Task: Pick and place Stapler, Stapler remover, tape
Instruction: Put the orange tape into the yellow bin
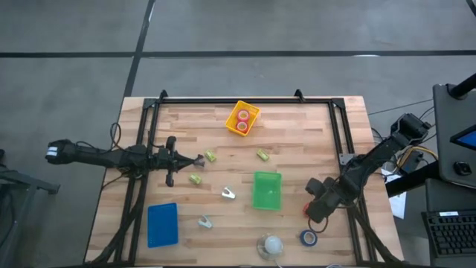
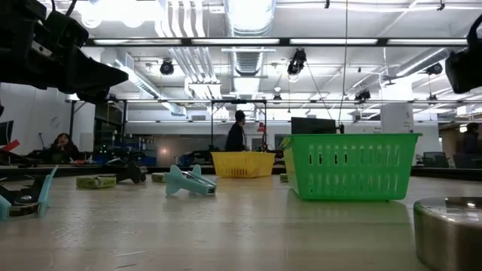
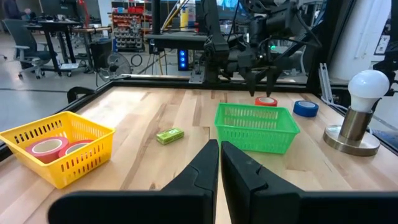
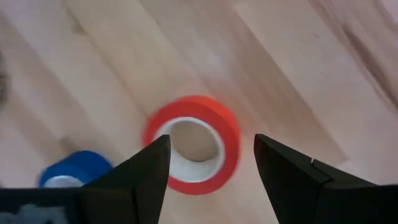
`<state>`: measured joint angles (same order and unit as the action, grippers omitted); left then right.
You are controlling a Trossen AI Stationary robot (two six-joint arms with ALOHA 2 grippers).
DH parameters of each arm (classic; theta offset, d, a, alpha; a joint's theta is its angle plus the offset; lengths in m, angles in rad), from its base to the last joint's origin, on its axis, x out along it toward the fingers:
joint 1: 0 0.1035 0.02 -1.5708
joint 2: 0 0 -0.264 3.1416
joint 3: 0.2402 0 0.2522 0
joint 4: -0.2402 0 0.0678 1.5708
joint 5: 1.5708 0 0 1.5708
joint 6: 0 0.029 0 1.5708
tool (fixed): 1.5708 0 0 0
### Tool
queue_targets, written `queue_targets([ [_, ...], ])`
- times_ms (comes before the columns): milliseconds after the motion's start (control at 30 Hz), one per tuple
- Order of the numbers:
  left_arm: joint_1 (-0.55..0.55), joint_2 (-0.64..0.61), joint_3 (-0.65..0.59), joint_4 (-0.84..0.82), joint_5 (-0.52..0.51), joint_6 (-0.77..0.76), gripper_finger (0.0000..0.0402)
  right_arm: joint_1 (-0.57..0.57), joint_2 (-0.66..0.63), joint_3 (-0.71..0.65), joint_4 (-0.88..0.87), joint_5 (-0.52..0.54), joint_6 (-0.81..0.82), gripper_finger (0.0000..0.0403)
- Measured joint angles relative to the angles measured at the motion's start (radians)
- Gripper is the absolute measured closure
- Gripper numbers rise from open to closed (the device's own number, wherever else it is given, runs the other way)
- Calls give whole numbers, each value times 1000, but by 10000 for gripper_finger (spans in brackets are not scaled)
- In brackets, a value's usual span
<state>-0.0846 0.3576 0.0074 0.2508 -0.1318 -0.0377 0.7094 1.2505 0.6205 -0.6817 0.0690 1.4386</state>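
Observation:
A red tape roll [image 4: 231,140] lies flat on the table near its right edge, with the dark blue roll [image 4: 73,170] beside it toward the near edge. My right gripper [image 4: 210,142] hangs open just above the red roll [image 1: 306,209], one finger to each side, pointing down. Two more red rolls [image 3: 45,148] lie in the yellow bin [image 1: 253,113] at the far side. Small green staplers [image 1: 210,155] and pale staple removers [image 1: 227,193] lie about the table's middle. My left gripper [image 1: 198,158] is shut and hovers left of centre.
A green bin [image 1: 268,177] stands at the middle, just left of my right gripper. A blue bin [image 1: 163,224] sits near the near-left corner. A bulb on a metal base [image 1: 271,245] stands at the near edge. A black frame [image 1: 245,100] runs round the table.

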Motion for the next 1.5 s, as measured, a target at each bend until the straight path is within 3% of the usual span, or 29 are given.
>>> queue_targets([
  [467, 0, 0, 0, -1, 0, 0, 378, 0, 151, 1, -11, -26, 3, 212],
  [767, 0, 0, 0, -7, 0, 0, 378, 0, 152, 0, -21, -4, -8, 270],
  [1133, 0, 0, 0, -6, 0, 0, 378, -1, 138, -1, -15, 107, -22, 346],
  [1500, 0, 0, 0, -6, 0, 0, 378, -48, 109, -1, -18, 335, -9, 346],
])
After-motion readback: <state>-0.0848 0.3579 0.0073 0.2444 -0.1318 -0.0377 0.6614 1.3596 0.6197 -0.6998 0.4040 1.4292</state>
